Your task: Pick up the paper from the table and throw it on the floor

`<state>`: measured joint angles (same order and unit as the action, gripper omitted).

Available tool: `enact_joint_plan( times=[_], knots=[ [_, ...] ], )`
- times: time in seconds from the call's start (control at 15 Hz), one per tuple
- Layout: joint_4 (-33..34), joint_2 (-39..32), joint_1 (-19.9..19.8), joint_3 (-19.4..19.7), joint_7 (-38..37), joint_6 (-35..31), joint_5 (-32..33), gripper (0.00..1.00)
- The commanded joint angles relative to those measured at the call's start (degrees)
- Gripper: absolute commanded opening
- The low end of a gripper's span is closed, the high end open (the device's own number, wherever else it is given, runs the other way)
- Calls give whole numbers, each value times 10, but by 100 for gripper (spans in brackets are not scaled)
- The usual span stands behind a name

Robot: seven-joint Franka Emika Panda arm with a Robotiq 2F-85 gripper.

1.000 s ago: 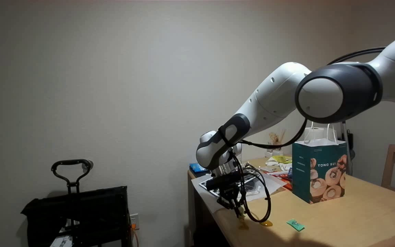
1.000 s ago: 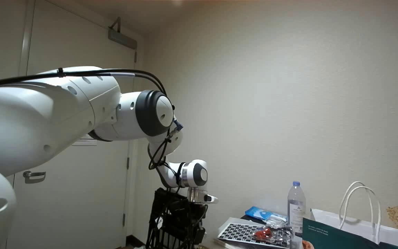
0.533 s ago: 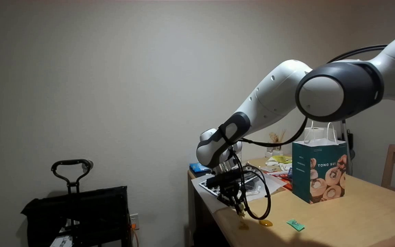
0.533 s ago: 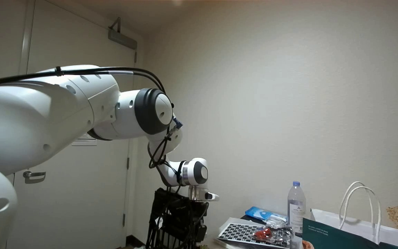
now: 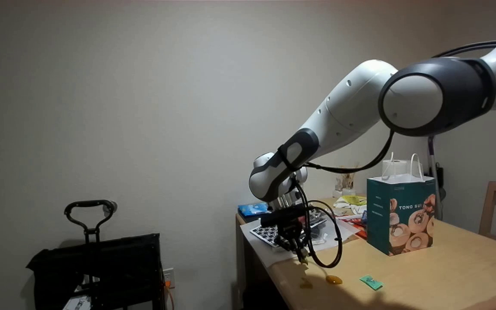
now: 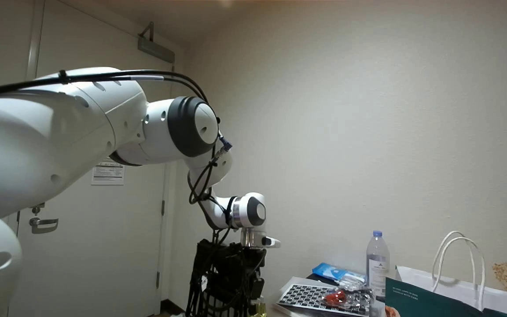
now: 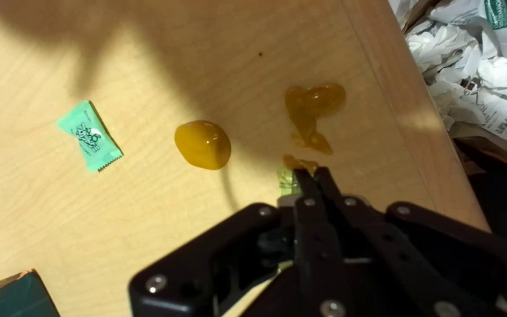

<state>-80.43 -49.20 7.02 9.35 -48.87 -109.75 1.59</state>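
The paper, a small yellow-green wrapper, hangs at my fingertips in an exterior view [image 5: 304, 261], just above the table [image 5: 446, 275]. It also shows as a yellow-green bit under the black gripper in an exterior view [image 6: 260, 309]. In the wrist view the paper [image 7: 287, 181] sticks out left of the fingertips; the rest is hidden behind the fingers. My gripper [image 7: 313, 172] has its fingertips nearly together, shut on the paper. An orange-yellow smear [image 7: 313, 103] lies on the table near the fingertips, and a small orange piece shows right at the tips.
An orange-yellow blob [image 7: 203, 144] and a green candy packet [image 7: 90, 135] lie on the table. A teal bag [image 5: 403, 219] stands behind. A keyboard [image 6: 308, 297] and bottle [image 6: 377, 264] are at the back. Crumpled white papers [image 7: 447, 48] lie beyond the table edge [image 7: 416, 119].
The arm and gripper have risen a little. The paper has come up with the gripper, off the smear on the table, and now shows below the gripper in both exterior views.
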Motion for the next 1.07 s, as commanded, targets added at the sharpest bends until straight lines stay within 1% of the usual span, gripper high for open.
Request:
enact_joint_plan(
  times=[0.0,0.07,0.13,0.4,0.53,0.67,0.8,0.87,1.0],
  knots=[
    [1,1,-4,-6,-2,2,4,4],
    [0,0,-4,-6,-2,2,4,4],
    [16,-7,-2,-15,4,2,-1,4],
    [126,-64,42,-36,-20,61,12,4],
    [188,-99,64,-45,-12,108,15,4],
    [259,-141,82,-52,4,175,18,4],
    [312,-171,95,-50,15,232,26,4],
    [241,-131,99,-46,-2,179,11,4],
    [282,-157,106,-46,-2,207,15,4]
  ],
)
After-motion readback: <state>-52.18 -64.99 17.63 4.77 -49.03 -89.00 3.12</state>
